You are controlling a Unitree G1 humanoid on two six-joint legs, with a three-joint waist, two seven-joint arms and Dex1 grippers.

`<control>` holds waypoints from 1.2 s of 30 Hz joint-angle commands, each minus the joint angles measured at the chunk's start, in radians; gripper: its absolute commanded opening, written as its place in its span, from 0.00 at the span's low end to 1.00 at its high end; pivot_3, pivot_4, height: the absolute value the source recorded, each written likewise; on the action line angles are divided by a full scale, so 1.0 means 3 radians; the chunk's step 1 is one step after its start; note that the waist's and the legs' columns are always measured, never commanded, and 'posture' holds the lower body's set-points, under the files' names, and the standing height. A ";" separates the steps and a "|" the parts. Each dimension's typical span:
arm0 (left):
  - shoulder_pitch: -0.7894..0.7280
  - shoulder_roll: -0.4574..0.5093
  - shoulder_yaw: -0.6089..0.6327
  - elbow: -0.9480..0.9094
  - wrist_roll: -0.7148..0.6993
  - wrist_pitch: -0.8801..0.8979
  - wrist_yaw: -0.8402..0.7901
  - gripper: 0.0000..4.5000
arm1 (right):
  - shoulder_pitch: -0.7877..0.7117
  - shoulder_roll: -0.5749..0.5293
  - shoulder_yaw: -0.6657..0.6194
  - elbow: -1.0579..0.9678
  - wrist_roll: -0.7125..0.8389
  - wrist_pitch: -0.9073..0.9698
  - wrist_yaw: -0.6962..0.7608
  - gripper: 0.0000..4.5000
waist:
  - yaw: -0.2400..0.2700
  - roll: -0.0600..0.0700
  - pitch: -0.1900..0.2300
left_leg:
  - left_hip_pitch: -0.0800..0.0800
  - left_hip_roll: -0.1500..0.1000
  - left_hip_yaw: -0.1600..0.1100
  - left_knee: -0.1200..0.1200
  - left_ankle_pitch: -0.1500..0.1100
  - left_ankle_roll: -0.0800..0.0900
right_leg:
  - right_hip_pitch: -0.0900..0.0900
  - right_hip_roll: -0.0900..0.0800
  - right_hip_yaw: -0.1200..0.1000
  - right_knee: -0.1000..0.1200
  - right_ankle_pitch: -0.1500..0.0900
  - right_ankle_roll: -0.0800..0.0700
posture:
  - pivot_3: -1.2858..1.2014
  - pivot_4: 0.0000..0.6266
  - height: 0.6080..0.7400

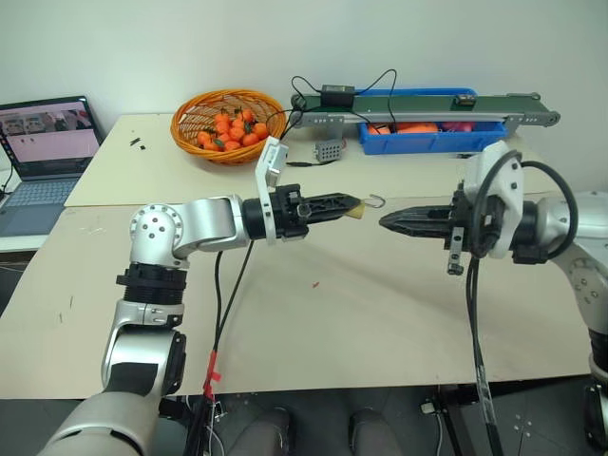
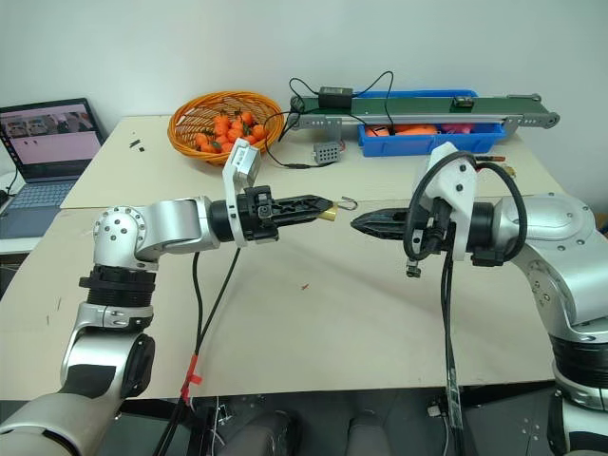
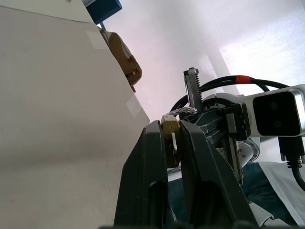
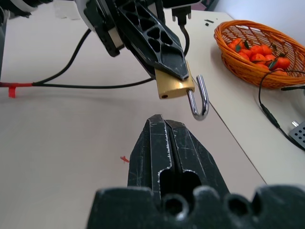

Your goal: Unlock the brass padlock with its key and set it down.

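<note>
My left gripper [image 1: 353, 205] points level to the right above the table, shut on the brass padlock [image 4: 175, 87], whose body sticks out past the fingertips. The padlock's silver shackle [image 4: 200, 102] curves like a hook, one end standing free of the body. A short gap to the right, my right gripper [image 1: 385, 222] faces the padlock with its fingers [image 4: 152, 143] pressed shut and nothing visible between them. The left wrist view looks past the padlock [image 3: 170, 130] to the right hand behind it. The key is out of view.
A wicker basket of oranges [image 1: 228, 123] sits at the table's far side, with a laptop [image 1: 47, 142] on the far left. A blue bin [image 1: 427, 139], a small conveyor [image 1: 427, 106] and a power adapter [image 1: 337, 93] with cables lie at the back right. Bare tabletop [image 1: 332, 313] lies under both grippers.
</note>
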 commanded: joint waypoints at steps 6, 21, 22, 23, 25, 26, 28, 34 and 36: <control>-0.0086 -0.0006 0.0058 -0.0056 0.0009 0.0008 -0.0084 0.00 | -0.0298 0.0003 -0.0175 -0.0132 0.0308 0.0131 -0.0159 0.01 | 0.0001 -0.0001 0.0001 | 0.0000 0.0000 0.0001 0.0000 0.0000 0.0000 | -0.0001 0.0000 0.0001 0.0000 0.0000 0.0000 | 0.52 0.24 1.00; -0.0048 0.0009 0.0077 -0.0110 -0.0047 -0.0025 -0.0012 0.00 | -0.0411 0.0097 0.0010 0.0028 0.0112 -0.0061 -0.0172 0.01 | 0.0001 -0.0004 0.0002 | -0.0002 0.0000 0.0003 0.0000 -0.0001 0.0002 | -0.0003 -0.0001 0.0003 -0.0001 0.0000 0.0001 | 0.52 0.24 1.00; -0.0048 0.0011 0.0078 -0.0115 -0.0056 -0.0025 -0.0006 0.00 | -0.0407 0.0099 0.0024 0.0034 0.0095 -0.0076 -0.0162 0.01 | 0.0001 -0.0004 0.0002 | -0.0002 0.0000 0.0003 0.0000 -0.0001 0.0002 | -0.0003 -0.0001 0.0003 -0.0001 0.0000 0.0001 | 0.52 0.24 1.00; -0.0047 0.0014 0.0079 -0.0117 -0.0065 -0.0025 -0.0001 0.00 | -0.0400 0.0102 0.0036 0.0038 0.0079 -0.0089 -0.0153 0.01 | 0.0001 -0.0004 0.0002 | -0.0002 0.0000 0.0003 0.0000 -0.0001 0.0002 | -0.0003 0.0000 0.0003 -0.0001 0.0000 0.0001 | 0.52 0.24 1.00; -0.0050 0.0019 0.0082 -0.0118 -0.0079 -0.0026 0.0008 0.00 | -0.0387 0.0107 0.0056 0.0050 0.0053 -0.0113 -0.0136 0.01 | -0.0001 -0.0004 0.0002 | -0.0002 0.0000 0.0004 0.0000 -0.0001 0.0002 | -0.0003 0.0000 0.0003 0.0000 0.0000 0.0001 | 0.52 0.24 1.00; -0.0052 0.0021 0.0083 -0.0118 -0.0083 -0.0026 0.0011 0.00 | -0.0379 0.0107 0.0071 0.0059 0.0028 -0.0131 -0.0128 0.01 | -0.0002 -0.0004 0.0002 | -0.0002 0.0000 0.0004 0.0000 -0.0001 0.0002 | -0.0003 0.0000 0.0003 0.0000 0.0000 0.0001 | 0.52 0.24 1.00; -0.0053 0.0022 0.0084 -0.0119 -0.0087 -0.0027 0.0016 0.00 | -0.0371 0.0105 0.0091 0.0073 -0.0006 -0.0156 -0.0117 0.01 | -0.0002 -0.0004 0.0002 | -0.0002 0.0000 0.0004 0.0000 -0.0001 0.0002 | -0.0004 0.0000 0.0004 0.0000 0.0000 0.0001 | 0.52 0.24 1.00; -0.0056 0.0027 0.0085 -0.0126 -0.0122 -0.0041 0.0042 0.00 | -0.0354 0.0134 0.0157 0.0129 -0.0102 -0.0244 -0.0080 0.01 | 0.0000 -0.0004 0.0002 | -0.0002 0.0000 0.0005 0.0000 -0.0001 0.0002 | -0.0004 0.0000 0.0005 0.0000 0.0000 0.0001 | 0.52 0.24 1.00; -0.0058 0.0039 0.0091 -0.0138 -0.0145 -0.0055 0.0064 0.00 | -0.0364 0.0150 0.0180 0.0169 -0.0140 -0.0276 -0.0064 0.01 | -0.0003 -0.0004 0.0002 | -0.0002 0.0000 0.0005 0.0000 -0.0001 0.0002 | -0.0005 0.0000 0.0005 0.0000 0.0000 0.0001 | 0.52 0.24 1.00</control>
